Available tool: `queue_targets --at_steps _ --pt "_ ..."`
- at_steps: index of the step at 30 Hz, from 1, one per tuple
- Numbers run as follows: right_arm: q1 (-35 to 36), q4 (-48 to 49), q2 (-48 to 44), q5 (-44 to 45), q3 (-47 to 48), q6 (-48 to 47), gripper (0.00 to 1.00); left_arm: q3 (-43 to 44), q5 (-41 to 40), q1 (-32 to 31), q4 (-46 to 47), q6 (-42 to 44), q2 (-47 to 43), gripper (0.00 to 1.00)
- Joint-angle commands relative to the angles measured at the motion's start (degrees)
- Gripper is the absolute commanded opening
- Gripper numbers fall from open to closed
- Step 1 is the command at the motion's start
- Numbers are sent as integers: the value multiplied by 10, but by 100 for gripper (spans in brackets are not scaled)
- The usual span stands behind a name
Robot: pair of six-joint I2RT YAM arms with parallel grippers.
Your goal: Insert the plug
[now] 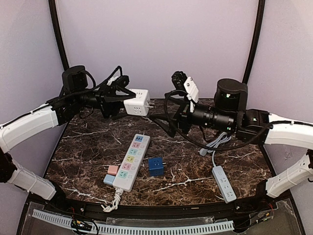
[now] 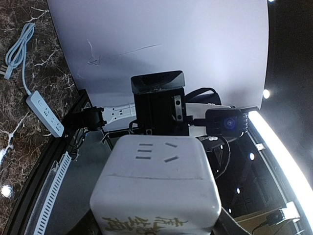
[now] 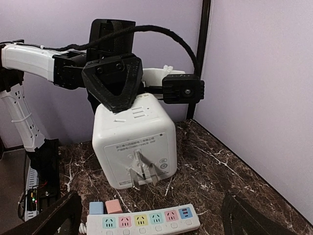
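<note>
My left gripper [image 1: 126, 99] is shut on a white cube plug adapter [image 1: 136, 107] and holds it in the air at the back of the table. In the right wrist view the cube [image 3: 134, 142] shows its three metal prongs [image 3: 145, 172] towards the camera. In the left wrist view the cube [image 2: 156, 188] fills the lower middle, socket slots on top. My right gripper [image 1: 164, 115] is open and empty, just right of the cube and facing it. A white power strip [image 1: 132, 155] with coloured sockets lies mid-table; it also shows in the right wrist view [image 3: 146, 224].
A blue cube plug [image 1: 156, 166] lies right of the strip. A pink block [image 1: 113, 170] and a light blue block [image 1: 109, 179] sit at its left near end. A small white power strip [image 1: 224, 183] with a grey cable [image 1: 215, 143] lies near the front right.
</note>
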Motion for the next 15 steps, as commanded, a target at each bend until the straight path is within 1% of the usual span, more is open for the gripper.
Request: queue_targets --at_steps 1,3,7,9,12,14,15 --pt "-2 -48 -61 29 -41 66 99 18 -8 -2 -30 45 5 1" --pt "-2 -69 -82 49 -54 89 99 19 -9 -1 -34 50 7 1" --pt "-1 -130 -98 140 -58 140 99 27 -13 -1 -71 80 14 1" --pt "-1 -161 -100 166 -57 161 99 35 -18 -1 -112 114 17 1" --pt "0 -199 -96 175 -51 195 99 57 -26 -1 -173 152 24 1" --pt "1 -228 -89 197 -43 211 99 72 -28 -1 -212 181 28 1" --pt "3 -240 -86 212 -41 219 99 78 -30 -1 -242 206 30 1"
